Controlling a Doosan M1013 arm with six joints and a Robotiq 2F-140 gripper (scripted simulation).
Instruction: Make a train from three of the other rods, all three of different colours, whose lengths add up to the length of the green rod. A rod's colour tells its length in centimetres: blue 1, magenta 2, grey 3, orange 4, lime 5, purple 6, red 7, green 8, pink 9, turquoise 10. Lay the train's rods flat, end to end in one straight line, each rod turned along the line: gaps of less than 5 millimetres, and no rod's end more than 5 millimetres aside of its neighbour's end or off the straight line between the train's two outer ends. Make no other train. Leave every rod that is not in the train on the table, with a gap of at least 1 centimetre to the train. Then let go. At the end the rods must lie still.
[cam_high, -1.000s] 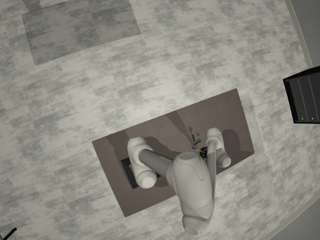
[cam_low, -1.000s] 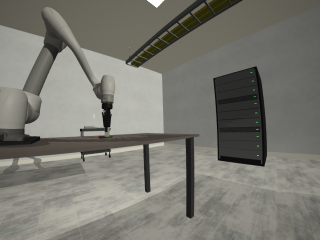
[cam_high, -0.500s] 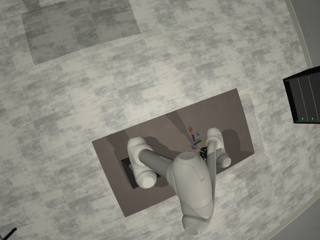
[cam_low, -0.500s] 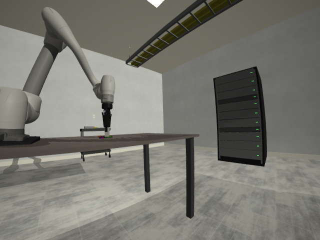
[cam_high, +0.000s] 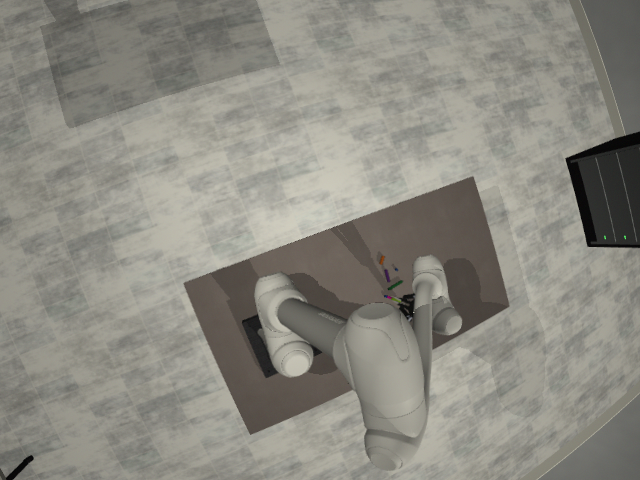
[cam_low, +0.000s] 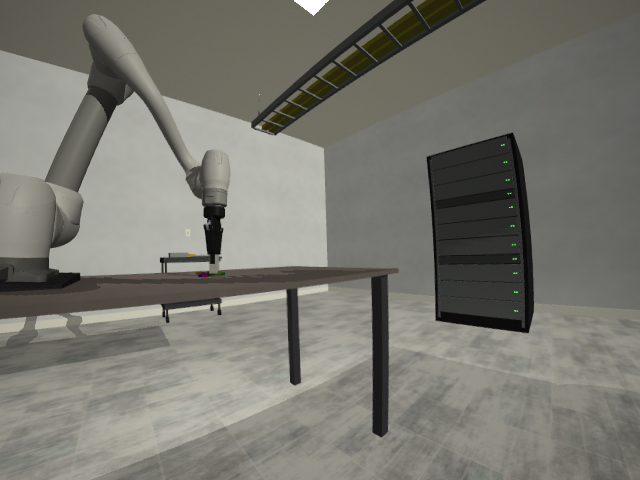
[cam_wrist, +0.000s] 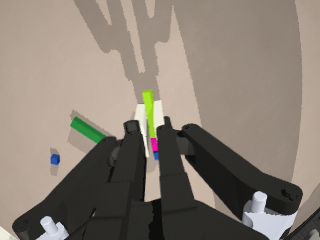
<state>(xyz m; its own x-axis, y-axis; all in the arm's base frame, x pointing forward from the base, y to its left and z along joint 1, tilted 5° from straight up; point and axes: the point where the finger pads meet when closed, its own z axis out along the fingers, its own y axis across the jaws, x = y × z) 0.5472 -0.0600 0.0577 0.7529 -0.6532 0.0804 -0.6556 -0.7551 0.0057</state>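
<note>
Lime rod (cam_high: 397, 300) (cam_wrist: 149, 112) pinched in narrow gripper (cam_high: 403, 301) (cam_low: 214, 267) (cam_wrist: 151, 114), apparently lined up with magenta rod (cam_high: 390, 297) (cam_low: 204, 275) (cam_wrist: 154, 144) and blue rod (cam_high: 386, 296) (cam_wrist: 156, 155); likely left: release.

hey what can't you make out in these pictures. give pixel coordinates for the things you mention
- The train's blue rod (cam_wrist: 156, 156): partly hidden by the end effector (cam_wrist: 151, 114) in the wrist view.
- Whether the train's joints have tiny gaps: too small in the top view.
- Orange rod (cam_high: 382, 259): outside the wrist view's frame or behind the fingers.
</note>
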